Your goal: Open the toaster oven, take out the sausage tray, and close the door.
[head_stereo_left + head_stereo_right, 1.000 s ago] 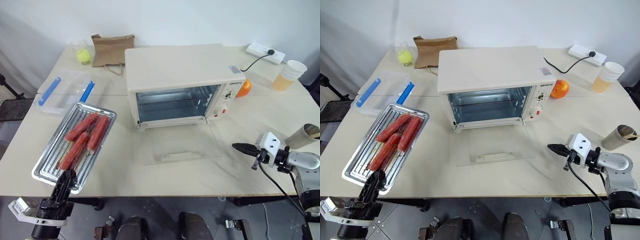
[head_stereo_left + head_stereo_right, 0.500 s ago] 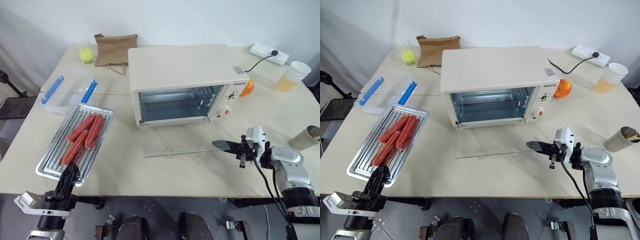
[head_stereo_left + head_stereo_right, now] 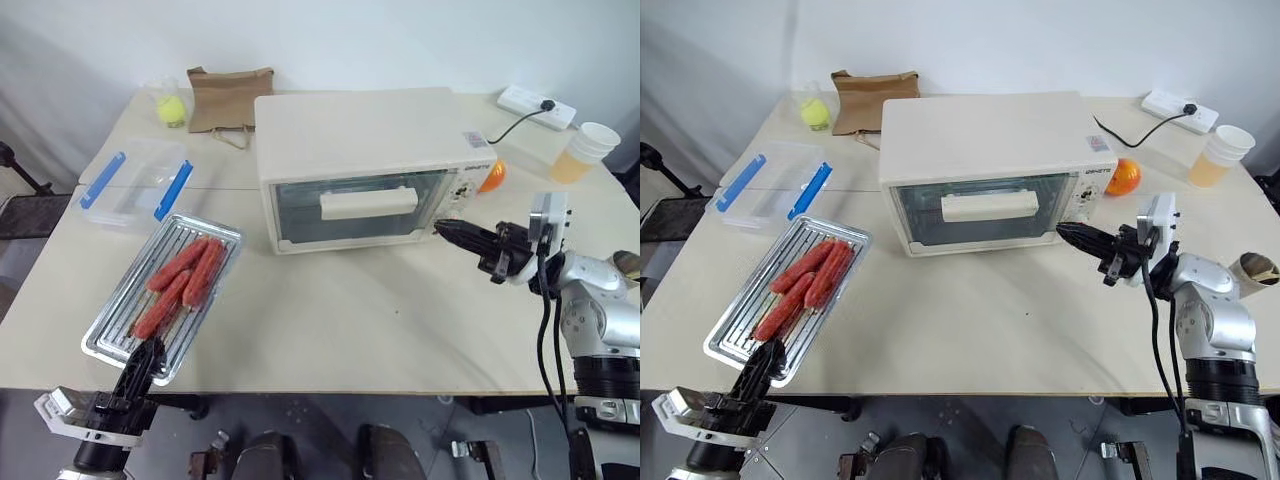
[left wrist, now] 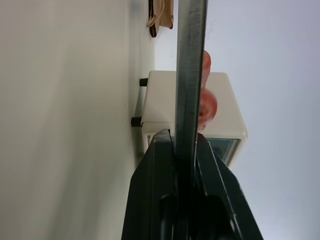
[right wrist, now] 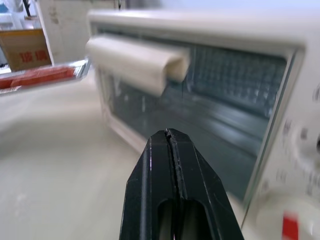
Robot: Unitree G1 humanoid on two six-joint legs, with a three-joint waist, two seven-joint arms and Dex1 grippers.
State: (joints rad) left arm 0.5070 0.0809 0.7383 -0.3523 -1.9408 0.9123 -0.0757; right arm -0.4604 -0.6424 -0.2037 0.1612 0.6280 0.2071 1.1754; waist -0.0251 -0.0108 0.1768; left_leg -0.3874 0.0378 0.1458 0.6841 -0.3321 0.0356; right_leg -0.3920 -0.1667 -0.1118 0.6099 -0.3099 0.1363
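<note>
Two pincers before you. Head view: right gripper [image 3: 1072, 234], fingers together, tip just beside door [image 3: 980, 208] at lower right corner; door up against toaster oven [image 3: 985, 170]. Left gripper [image 3: 148, 352] clamped on near edge of sausage tray [image 3: 128, 322]. Left wrist view: tray rim pinched between fingers [image 4: 160, 165], oven beyond. Right wrist view: handle beyond pressed-together fingers [image 5: 160, 165].

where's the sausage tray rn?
In the head views the sausage tray is held just above the table's front-left corner, left of the toaster oven and just in front of the clear box with blue clips; the left gripper is clamped on its near edge.
</note>
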